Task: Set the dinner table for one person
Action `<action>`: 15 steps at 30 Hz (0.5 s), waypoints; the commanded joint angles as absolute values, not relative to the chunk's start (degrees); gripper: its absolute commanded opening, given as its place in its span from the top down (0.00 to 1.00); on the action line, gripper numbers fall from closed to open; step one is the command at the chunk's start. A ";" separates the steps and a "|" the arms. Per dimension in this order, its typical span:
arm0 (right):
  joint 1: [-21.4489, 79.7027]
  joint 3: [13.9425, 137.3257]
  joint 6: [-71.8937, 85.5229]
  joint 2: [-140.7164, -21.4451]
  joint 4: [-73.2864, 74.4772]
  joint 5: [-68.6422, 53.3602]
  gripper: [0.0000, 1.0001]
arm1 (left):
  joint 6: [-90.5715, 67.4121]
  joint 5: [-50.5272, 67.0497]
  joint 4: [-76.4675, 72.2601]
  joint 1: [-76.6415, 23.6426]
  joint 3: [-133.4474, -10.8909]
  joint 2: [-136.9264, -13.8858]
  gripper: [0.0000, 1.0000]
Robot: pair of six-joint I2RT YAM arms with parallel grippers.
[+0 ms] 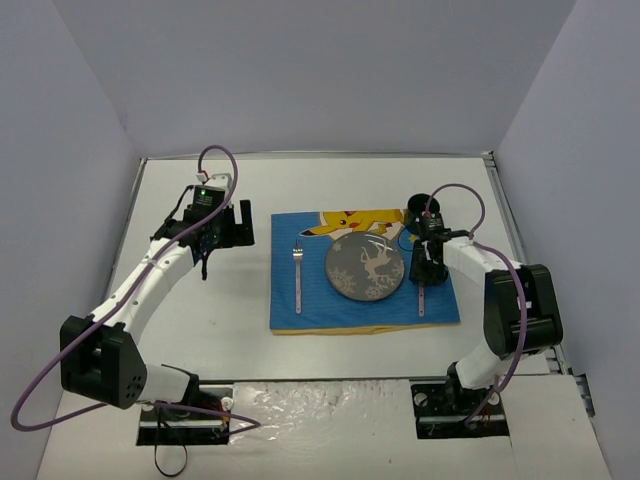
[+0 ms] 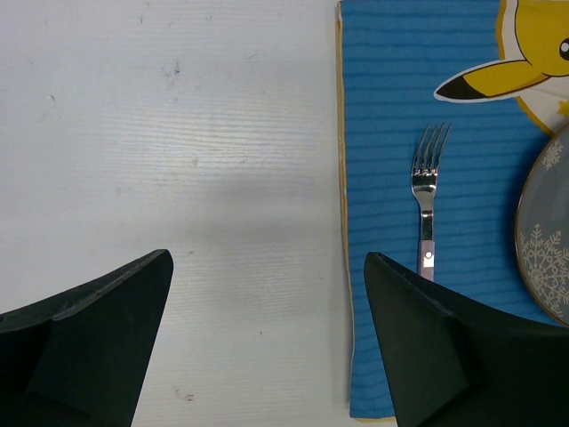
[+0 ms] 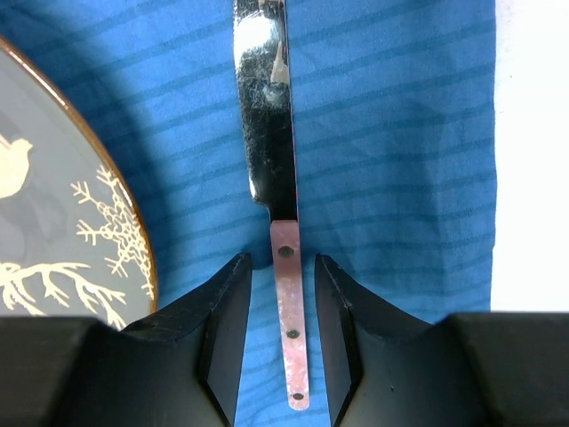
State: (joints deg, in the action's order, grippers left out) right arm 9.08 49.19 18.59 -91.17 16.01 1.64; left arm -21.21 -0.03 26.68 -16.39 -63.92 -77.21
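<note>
On the white dinner table lies a blue cartoon-print placemat. A grey plate with a white reindeer and snowflake pattern sits at its middle. A fork lies to the plate's left and a knife with a pink handle to its right. My right gripper is low over the knife, its jaws straddling the handle with a narrow gap on each side. The knife rests flat on the placemat. My left gripper hangs open over bare table, just left of the placemat edge and the fork.
A black cup stands at the placemat's far right corner, just behind my right wrist. Metal rails run along the table's edges. Grey walls enclose the table on three sides.
</note>
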 commanded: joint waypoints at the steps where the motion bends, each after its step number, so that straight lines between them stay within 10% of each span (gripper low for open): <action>1: 9.13 51.23 19.42 -92.81 15.47 3.53 0.71 | -20.30 -0.62 24.35 -15.75 -64.52 -76.03 0.14; 15: 9.39 55.47 15.36 -92.32 18.97 5.35 0.97 | -20.15 -0.53 24.35 -15.40 -64.60 -76.11 0.14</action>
State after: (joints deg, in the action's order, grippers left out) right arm 9.10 51.00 18.57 -92.61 16.40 2.59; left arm -21.19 -0.03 26.68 -15.99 -63.92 -77.21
